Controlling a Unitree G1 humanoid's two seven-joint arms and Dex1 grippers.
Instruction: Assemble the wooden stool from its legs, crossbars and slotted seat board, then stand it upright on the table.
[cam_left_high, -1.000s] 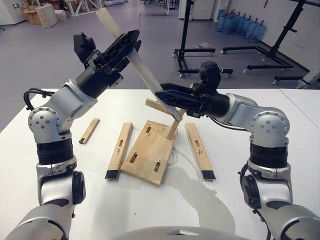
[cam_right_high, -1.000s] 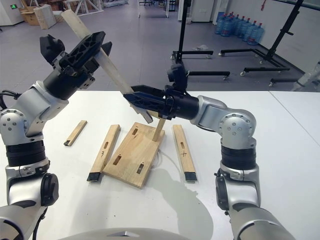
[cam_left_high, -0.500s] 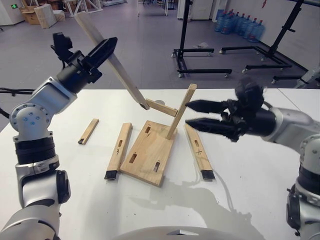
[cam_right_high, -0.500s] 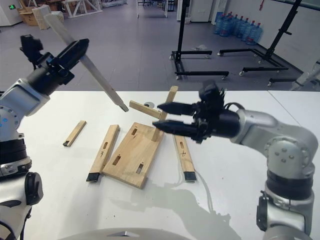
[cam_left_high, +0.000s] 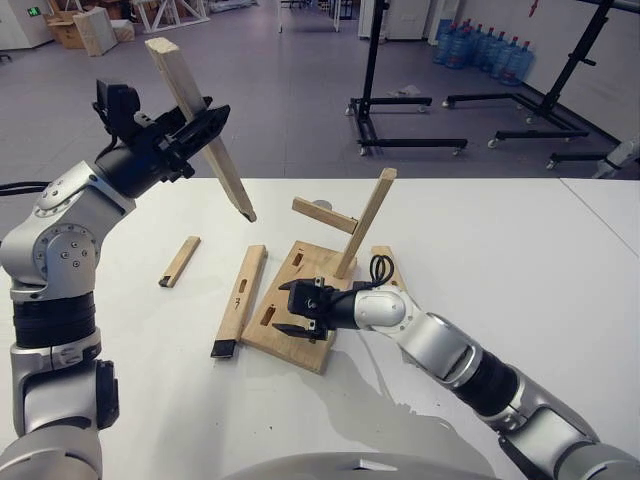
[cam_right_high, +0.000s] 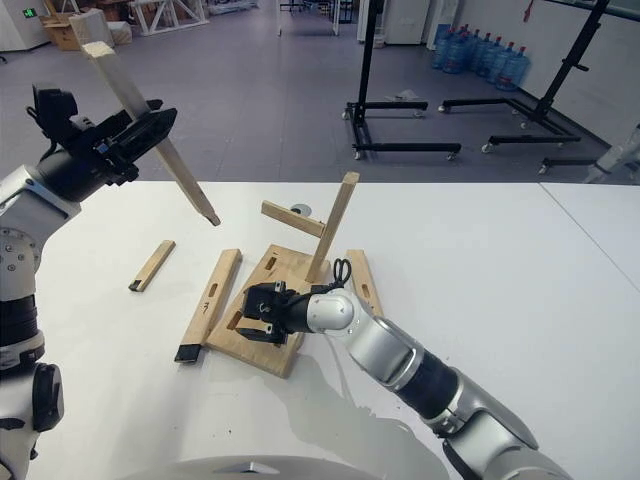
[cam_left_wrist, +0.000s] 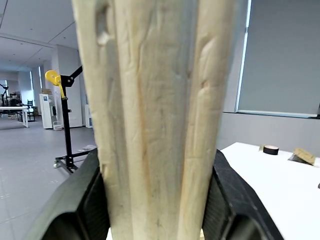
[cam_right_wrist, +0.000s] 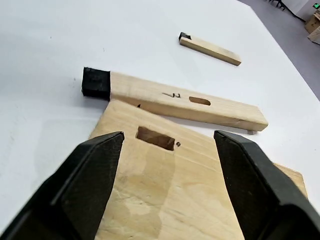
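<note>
**Head camera:** Left gripper (cam_left_high: 208, 124) is gripping the raised leg (cam_left_high: 233, 186) about mid-length, fingers clamped on it. It is holding the leg in the air over the far left of the table (cam_left_high: 520, 260), one end pointing down. Seat board (cam_left_high: 300, 275) is lying flat mid-table. Upright leg (cam_left_high: 368, 220) is standing in a far slot of the board, leaning slightly. A crossbar (cam_left_high: 322, 215) is meeting it and sticking out to the left. Right gripper (cam_left_high: 292, 309) is hovering low at the board's near left corner, fingers apart; contact cannot be told. Flat leg (cam_left_high: 242, 290) is lying just beside the board on its left. Short bar (cam_left_high: 179, 261) is lying farther left, apart.

**Left wrist camera:** The raised leg is running between two black fingers (cam_left_wrist: 85, 205), which are pressing on either side.

**Right wrist camera:** Fingers (cam_right_wrist: 85, 190) are standing wide, with the board's slotted corner between them. A small pencilled mark (cam_right_wrist: 170, 95) is showing beside the flat leg's slot; it is unreadable.
</note>
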